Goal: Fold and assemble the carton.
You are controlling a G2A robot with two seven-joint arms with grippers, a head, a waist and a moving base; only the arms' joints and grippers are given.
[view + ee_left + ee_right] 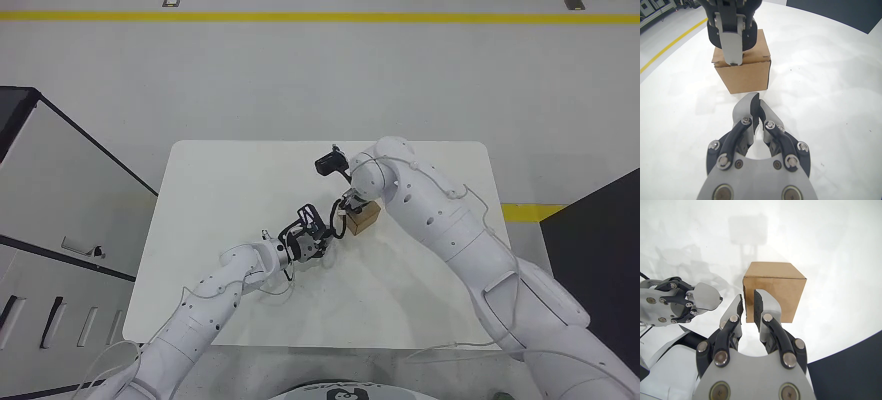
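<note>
The carton (364, 218) sits near the middle of the white table (230, 190), standing square on its base and turned a little off the table's edges. It is close to a cube, so I can't pick out a long side. One flat face is turned toward the left gripper (755, 98), which lies low on the table just short of the foot of that face. Its two fingers are pressed together with nothing between them. The right gripper (347, 207) comes down from above onto the carton's top edge on that same side. From the right wrist camera its fingers (758, 306) stand a narrow gap apart, one outside the face and one over the top. I can't tell whether the pads actually press on the cardboard. The left wrist camera gives what the overhead one cannot. It shows a ragged flap edge running along the top of the near face, a small notch near the corner, and a dark seam down one upright edge. It also shows the broad back of one right finger, tip resting at that top edge. The right wrist camera shows a plain, smooth adjoining side and the left gripper off to one side. From overhead both arms meet at the carton, the left coming from the near corner. The top is folded shut, so the inside is hidden.
</note>
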